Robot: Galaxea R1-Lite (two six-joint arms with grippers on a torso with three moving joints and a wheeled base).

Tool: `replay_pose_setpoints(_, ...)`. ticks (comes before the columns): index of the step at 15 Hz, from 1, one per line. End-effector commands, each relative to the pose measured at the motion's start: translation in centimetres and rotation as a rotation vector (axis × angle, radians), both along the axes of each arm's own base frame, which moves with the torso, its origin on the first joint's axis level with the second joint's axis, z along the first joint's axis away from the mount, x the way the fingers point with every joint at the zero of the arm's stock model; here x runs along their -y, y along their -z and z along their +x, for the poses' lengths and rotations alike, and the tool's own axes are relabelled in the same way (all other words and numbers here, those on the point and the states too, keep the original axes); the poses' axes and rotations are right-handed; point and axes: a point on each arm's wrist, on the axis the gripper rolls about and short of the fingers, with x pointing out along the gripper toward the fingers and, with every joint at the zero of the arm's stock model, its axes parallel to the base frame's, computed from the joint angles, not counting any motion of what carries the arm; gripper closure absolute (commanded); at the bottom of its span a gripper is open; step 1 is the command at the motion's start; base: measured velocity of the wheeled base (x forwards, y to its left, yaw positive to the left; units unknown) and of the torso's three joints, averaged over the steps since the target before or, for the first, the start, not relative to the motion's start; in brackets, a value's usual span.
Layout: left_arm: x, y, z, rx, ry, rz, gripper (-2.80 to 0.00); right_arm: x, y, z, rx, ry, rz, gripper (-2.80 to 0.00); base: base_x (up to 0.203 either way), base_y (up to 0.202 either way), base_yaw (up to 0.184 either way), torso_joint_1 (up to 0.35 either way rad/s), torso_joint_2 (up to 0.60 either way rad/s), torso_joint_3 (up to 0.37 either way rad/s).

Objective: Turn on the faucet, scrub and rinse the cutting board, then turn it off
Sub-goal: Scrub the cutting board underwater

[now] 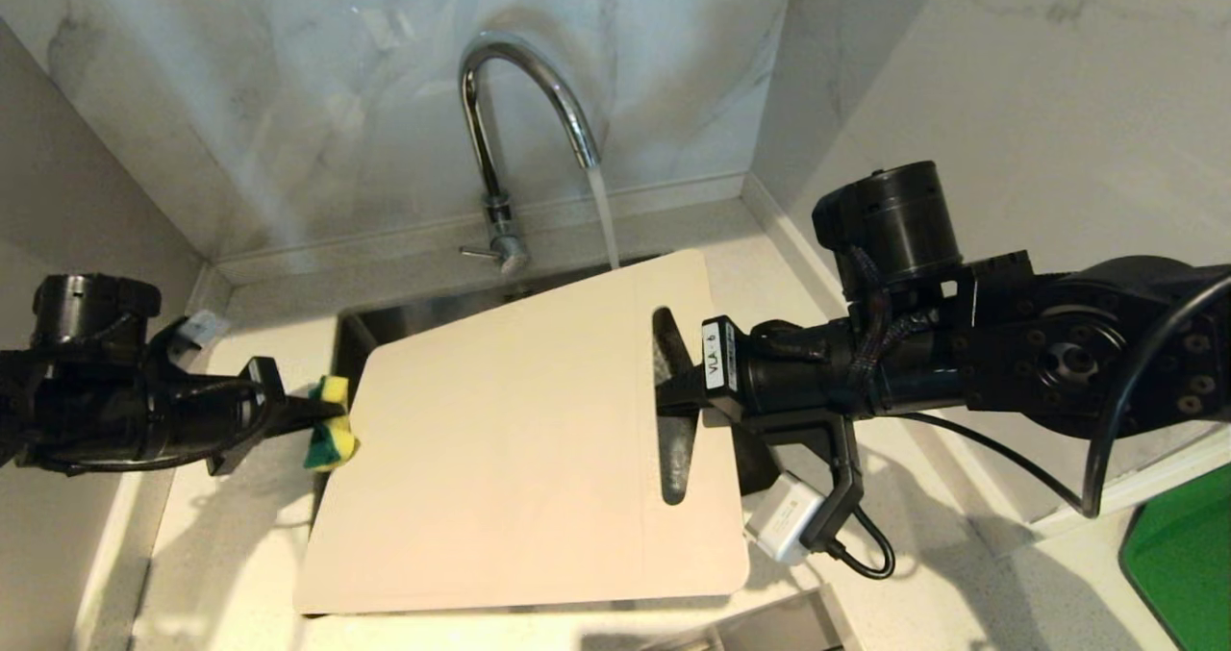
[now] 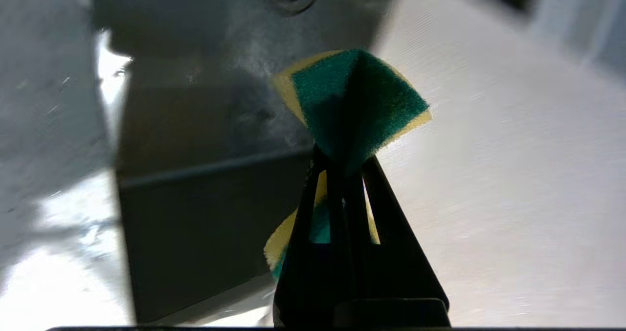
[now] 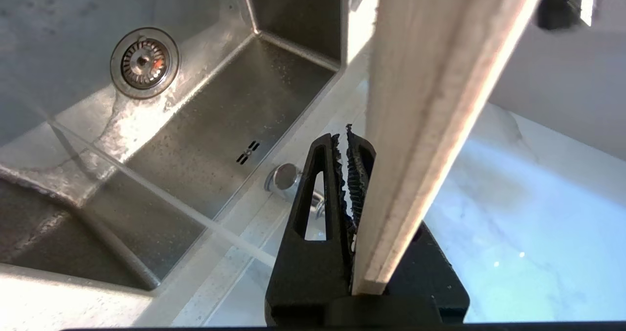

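Observation:
Water runs from the arched spout of the chrome faucet point(image 1: 524, 103) toward the far edge of the beige cutting board point(image 1: 519, 439). The board is held tilted over the sink point(image 1: 385, 324). My right gripper point(image 1: 673, 391) is shut on the board's strip beside the handle slot; the right wrist view shows the board point(image 3: 430, 101) edge-on against my right gripper point(image 3: 346, 140). My left gripper point(image 1: 317, 418) is shut on a yellow-and-green sponge point(image 1: 332, 425) at the board's left edge. The left wrist view shows the sponge point(image 2: 352, 96) pinched at my left gripper point(image 2: 342, 157).
The faucet's thin lever point(image 1: 478, 252) points left at its base. The steel sink point(image 3: 220, 101) has a round drain point(image 3: 144, 62), and the water stream point(image 3: 161, 194) passes beside it. A green object point(image 1: 1183, 555) lies at the far right. Marble walls close the corner behind.

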Motion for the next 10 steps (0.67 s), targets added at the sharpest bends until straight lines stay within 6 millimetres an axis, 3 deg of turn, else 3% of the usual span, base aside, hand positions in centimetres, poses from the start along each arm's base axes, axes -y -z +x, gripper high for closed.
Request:
replay_pose_setpoints(1, 1.2, -4.5, -1.1, 0.098, 0.033, -0.025, 0.00, 0.0, 0.2, 0.0, 0.004, -0.007, -0.008, 0.00, 0.000, 0.000, 0.000, 0.000, 0.00, 0.000)
replay_pose_setpoints(5, 3.3, -9.9, -4.3, 0.166, 0.105, -0.065, 0.00, 0.1, 0.2, 0.0, 0.004, -0.005, -0.009, 0.00, 0.000, 0.000, 0.000, 0.000, 0.00, 0.000)
replay_pose_setpoints(8, 6.8, -11.7, -8.0, 0.173, 0.256, -0.100, 0.00, 0.2, 0.2, 0.1, 0.004, 0.000, -0.009, 0.00, 0.000, 0.000, 0.000, 0.000, 0.00, 0.000)
replay_pose_setpoints(10, 9.9, -11.7, -10.5, 0.124, 0.377, -0.116, 0.00, 0.2, 0.2, 0.2, 0.004, 0.002, -0.009, 0.00, 0.000, 0.000, 0.000, 0.000, 0.00, 0.000)
